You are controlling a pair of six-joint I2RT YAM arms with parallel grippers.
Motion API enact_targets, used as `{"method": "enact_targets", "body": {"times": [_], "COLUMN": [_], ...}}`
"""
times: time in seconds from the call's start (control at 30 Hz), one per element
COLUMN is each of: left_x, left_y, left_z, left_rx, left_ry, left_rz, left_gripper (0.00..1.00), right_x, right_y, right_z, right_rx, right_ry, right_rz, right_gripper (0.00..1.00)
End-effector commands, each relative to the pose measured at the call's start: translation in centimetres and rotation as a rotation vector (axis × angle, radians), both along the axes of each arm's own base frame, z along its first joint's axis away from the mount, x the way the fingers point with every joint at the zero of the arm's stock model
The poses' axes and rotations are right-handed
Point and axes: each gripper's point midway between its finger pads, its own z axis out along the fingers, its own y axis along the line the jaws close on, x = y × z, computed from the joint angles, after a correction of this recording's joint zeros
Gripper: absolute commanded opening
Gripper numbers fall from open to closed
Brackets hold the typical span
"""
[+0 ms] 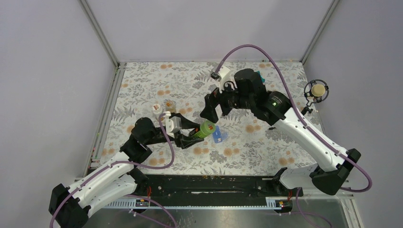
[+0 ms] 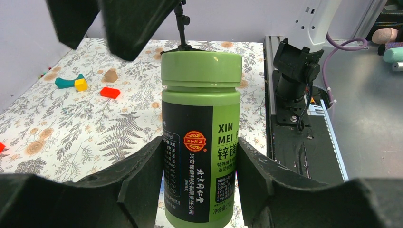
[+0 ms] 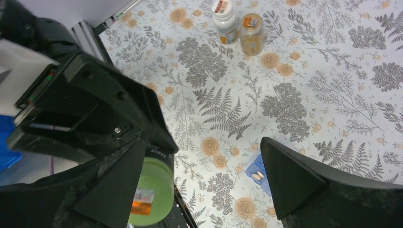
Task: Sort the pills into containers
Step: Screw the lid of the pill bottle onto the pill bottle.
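Left claw (image 2: 199, 161): clamped on the green bottle (image 2: 199, 118), one finger at each side of its label; lid (image 2: 201, 69) on.
Right claw (image 3: 200, 145): fingers spread wide, holding nothing.
Pill box (image 3: 259, 173): you find it on the table (image 3: 332, 95) beneath the right claw's gap, just beside the left claw's bottle.

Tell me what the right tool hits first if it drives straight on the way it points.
Probably the lid of the green plastic bottle, which lies beyond one finger of the open right tool. Between the fingers part of that bottle, flowered tablecloth and the blue pill box show; depth is unclear.
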Motion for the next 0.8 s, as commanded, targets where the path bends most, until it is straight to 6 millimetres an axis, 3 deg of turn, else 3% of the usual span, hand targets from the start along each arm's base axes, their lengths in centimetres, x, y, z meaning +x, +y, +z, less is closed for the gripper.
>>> {"method": "enact_targets", "body": {"times": [0.0,0.17,0.23,0.4,0.77], "left_x": [-0.4,-0.5,-0.7,-1.2,-1.4], "left_y": [0.1,0.1,0.1,0.1,-0.1], "left_z": [3.7,3.8,3.9,3.9,3.8], "left_rx": [-0.071,-0.070,-0.071,-0.069,-0.067], "left_ry": [-0.101,-0.103,-0.105,-0.105,-0.102], "left_rz": [-0.013,-0.017,-0.026,-0.052,-0.069], "left_gripper": [0.00,0.00,0.00,0.00,0.00], "right_x": [-2.4,-8.1,-9.3,-7.8,-5.1], "right_y": [-0.8,-1.2,-1.5,-1.5,1.1], "right_z": [3.0,1.6,1.1,0.8,0.3], "right_rx": [0.084,0.090,0.085,0.046,0.055], "right_ry": [-0.067,-0.065,-0.056,-0.071,0.022], "right_rz": [0.083,0.412,0.476,0.410,0.336], "right_gripper": [1.00,1.00,0.99,1.00,0.99]}}
